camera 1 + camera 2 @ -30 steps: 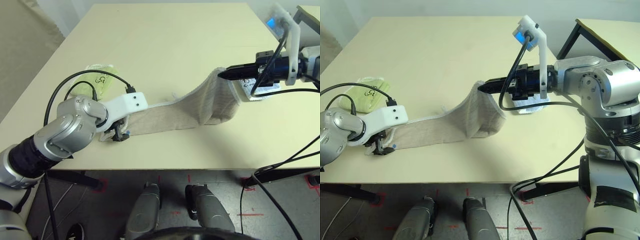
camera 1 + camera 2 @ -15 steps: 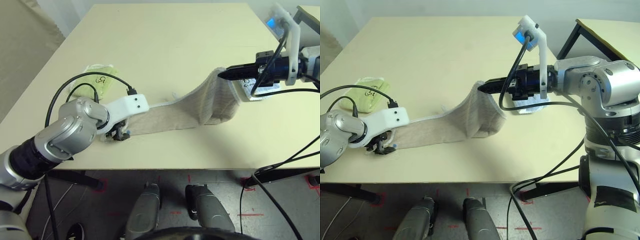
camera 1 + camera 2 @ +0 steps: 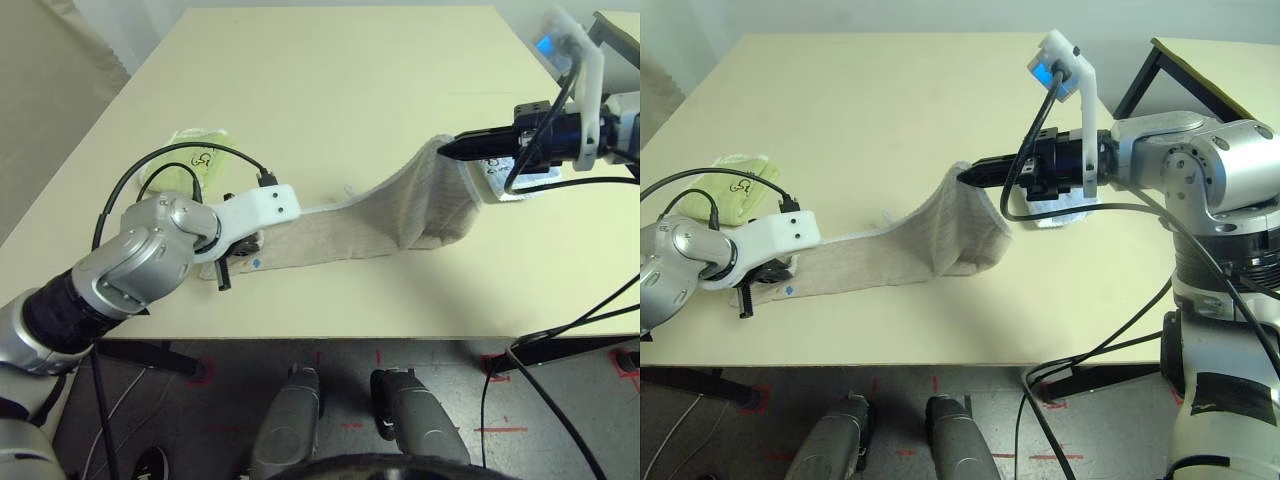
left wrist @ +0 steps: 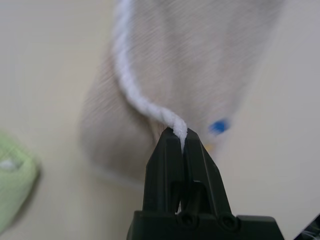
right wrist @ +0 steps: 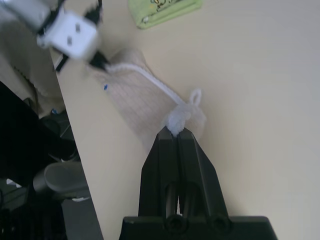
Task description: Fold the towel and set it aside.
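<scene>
The left gripper (image 4: pixel 179 137) is clamped on the white edging of the towel (image 3: pixel 400 215) at lower left. The beige towel is stretched across mid-frame, its right end raised, pinched by the right gripper (image 5: pixel 175 131). A green towel (image 3: pixel 200 155) lies beyond, upper left.

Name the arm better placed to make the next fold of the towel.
Probably the right. The right gripper is shut on the towel's raised end, ready to carry across; the left gripper is pinching the white edging low at the table.
</scene>
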